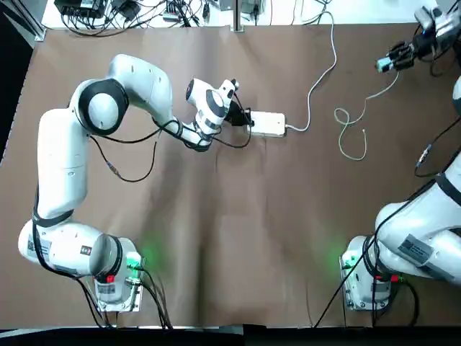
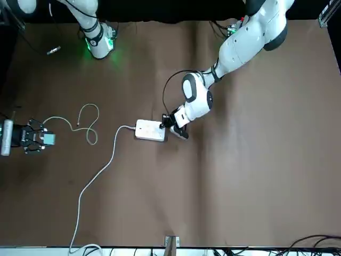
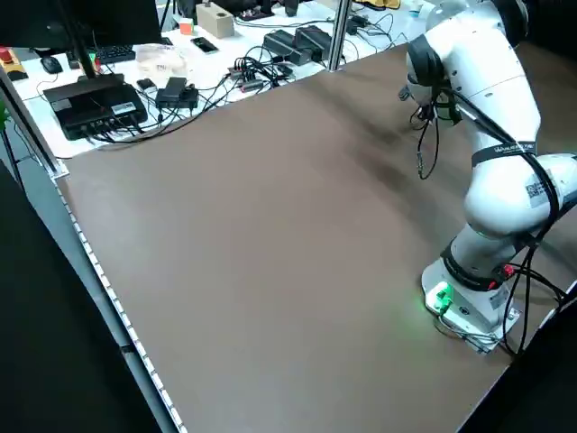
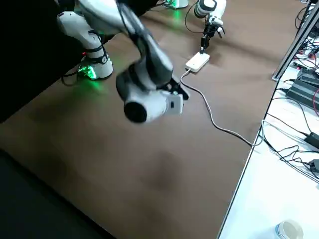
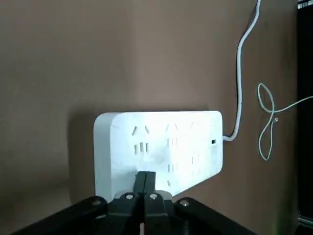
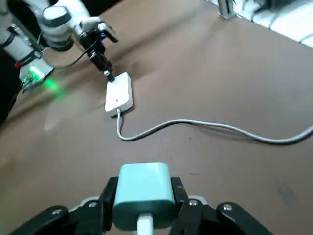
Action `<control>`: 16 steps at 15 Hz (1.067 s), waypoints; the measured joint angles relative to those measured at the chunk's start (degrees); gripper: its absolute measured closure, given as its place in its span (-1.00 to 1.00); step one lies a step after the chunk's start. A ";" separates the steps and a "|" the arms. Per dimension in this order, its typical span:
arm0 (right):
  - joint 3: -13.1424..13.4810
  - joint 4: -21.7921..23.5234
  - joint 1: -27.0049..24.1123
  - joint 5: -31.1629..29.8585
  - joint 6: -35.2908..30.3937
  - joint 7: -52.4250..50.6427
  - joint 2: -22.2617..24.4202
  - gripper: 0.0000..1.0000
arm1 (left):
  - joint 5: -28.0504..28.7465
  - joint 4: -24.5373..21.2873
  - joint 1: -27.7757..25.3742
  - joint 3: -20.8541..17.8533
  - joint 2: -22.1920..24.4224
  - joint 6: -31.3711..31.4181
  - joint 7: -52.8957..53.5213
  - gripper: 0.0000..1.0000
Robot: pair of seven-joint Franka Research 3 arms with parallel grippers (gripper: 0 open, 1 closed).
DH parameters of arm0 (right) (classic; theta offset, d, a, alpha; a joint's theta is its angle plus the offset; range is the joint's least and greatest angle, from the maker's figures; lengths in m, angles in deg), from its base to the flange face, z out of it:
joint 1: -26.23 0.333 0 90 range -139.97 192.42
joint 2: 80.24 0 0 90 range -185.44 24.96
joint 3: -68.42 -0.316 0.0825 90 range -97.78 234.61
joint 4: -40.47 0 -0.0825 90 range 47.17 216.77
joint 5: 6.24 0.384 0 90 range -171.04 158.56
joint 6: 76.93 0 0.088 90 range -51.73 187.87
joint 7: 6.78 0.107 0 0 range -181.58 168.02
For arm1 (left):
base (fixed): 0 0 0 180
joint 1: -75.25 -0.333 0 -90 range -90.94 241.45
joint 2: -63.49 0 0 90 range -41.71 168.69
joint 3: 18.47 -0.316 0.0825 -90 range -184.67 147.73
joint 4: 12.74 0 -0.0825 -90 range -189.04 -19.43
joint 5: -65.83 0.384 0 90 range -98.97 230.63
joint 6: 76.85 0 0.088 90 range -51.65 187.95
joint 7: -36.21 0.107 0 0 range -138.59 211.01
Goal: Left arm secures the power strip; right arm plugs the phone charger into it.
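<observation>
Gripping teal charger (image 6: 145, 191), right tool (image 6: 145, 198) above brown table (image 6: 205, 166), cluttered desk behind (image 3: 225, 81)

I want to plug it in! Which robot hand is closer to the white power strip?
Left: the left gripper is right at the power strip; the right gripper is farther off.

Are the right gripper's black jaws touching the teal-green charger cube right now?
Touching. The right wrist view shows the right gripper's black jaws pressed against both sides of the teal-green charger cube, no gap between.
</observation>
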 joint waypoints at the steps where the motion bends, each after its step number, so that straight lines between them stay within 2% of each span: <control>1: -0.01 -0.01 1.01 -1.42 -0.04 5.71 2.03 0.03 | 0.00 0.00 0.00 0.00 0.00 0.00 0.00 0.98; 4: -0.09 -0.10 4.83 -5.67 0.03 22.56 7.53 0.03 | 0.00 0.01 0.00 0.00 -0.01 0.00 0.00 0.98; 8: -0.08 -0.23 9.96 -9.16 0.62 35.85 11.86 0.03 | 0.00 0.01 0.00 -0.01 -0.01 0.00 0.00 0.98; 12: -0.21 -3.44 15.84 -17.20 0.81 54.90 13.58 0.03 | 0.00 0.01 0.00 -0.01 -0.01 0.00 0.00 0.98; 16: -0.25 -5.40 21.41 -19.16 0.81 69.30 13.79 0.03 | 0.00 0.01 0.00 -0.01 -0.01 0.00 0.00 0.98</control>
